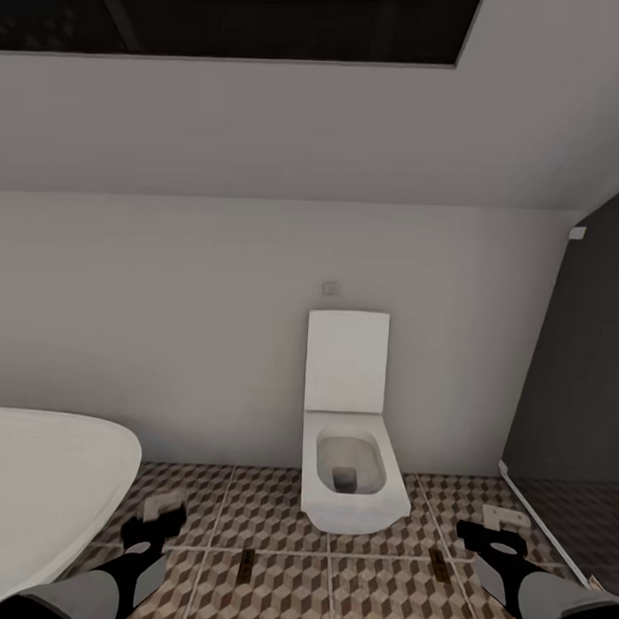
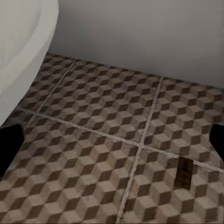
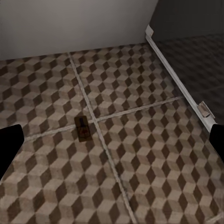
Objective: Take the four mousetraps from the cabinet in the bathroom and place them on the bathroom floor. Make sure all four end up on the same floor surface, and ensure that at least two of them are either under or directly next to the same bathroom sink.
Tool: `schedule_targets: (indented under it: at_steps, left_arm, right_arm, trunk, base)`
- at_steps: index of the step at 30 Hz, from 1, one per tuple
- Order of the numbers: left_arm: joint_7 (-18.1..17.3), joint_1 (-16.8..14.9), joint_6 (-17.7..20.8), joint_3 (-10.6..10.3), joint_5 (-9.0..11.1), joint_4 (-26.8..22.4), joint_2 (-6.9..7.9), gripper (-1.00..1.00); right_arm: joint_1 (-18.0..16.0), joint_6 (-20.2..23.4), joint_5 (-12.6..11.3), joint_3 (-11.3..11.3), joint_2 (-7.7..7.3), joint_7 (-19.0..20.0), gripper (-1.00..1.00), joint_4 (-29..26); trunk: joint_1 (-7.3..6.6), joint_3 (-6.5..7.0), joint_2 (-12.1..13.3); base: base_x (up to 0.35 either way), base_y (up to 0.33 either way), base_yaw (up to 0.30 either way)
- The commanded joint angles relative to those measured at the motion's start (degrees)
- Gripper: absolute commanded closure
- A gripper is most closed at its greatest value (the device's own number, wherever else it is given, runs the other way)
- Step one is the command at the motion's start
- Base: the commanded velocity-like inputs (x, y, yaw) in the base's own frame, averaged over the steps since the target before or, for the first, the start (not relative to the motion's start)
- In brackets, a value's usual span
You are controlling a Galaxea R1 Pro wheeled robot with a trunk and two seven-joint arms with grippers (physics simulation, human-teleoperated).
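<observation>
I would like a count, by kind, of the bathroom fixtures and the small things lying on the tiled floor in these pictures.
Mousetraps: 2, one nearer the left claw, one nearer the right claw
Toilet: 1
Bathtub: 1
Total: 4

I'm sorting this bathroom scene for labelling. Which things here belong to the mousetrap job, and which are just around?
Part of the job:
left mousetrap on the tiles
right mousetrap on the tiles
bathroom floor
left gripper and right gripper, both open and empty

Just around:
toilet
bathtub
dark shower area
</observation>
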Motion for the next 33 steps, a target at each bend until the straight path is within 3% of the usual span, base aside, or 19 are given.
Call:
schedule_targets:
  at_steps: [1,19,33]
  left_arm:
    - [0.2,0.16,0.3,-0.48,0.38,-0.02,0.01,-1.0]
    - [0.03,5.67,2.35,-0.29,0.57,-0.01,0.09,-1.0]
    - [-2.65,9.87,6.17,-0.19,1.28,0.04,0.49,-1.0]
  right_arm:
    - [0.07,-0.28,-0.5,0.48,0.01,0.13,-1.0,0.18]
    - [5.87,0.23,-0.48,0.48,0.2,3.44,-1.0,0.19]
    - [9.58,2.5,-0.48,0.48,0.39,6.98,-1.0,0.19]
  trunk:
    - [-0.23,0.12,0.38]
    - [-4.19,3.35,7.6]
    - [-7.26,5.87,13.22]
  base:
    - [0.0,0.0,0.0]
    - [0.0,0.0,0.0]
    - [0.0,0.0,0.0]
